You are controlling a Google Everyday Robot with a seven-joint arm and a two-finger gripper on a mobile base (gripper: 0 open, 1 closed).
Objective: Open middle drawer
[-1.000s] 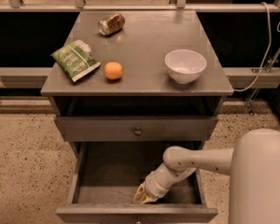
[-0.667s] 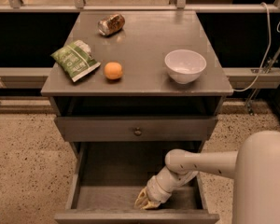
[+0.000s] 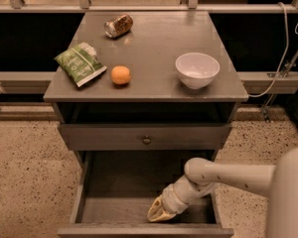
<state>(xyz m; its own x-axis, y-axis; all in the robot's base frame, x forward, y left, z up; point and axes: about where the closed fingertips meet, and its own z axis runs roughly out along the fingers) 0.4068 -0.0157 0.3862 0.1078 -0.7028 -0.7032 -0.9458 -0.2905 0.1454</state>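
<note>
One gripper (image 3: 159, 213) low inside pulled-out middle drawer (image 3: 114, 230), near its front panel; clenched

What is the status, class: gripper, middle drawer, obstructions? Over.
Gripper inside the grey wooden middle drawer, near its front panel. Drawer pulled well out. White round bowl, orange fruit, green snack bag, lying can on grey cabinet top, out of the way.
</note>
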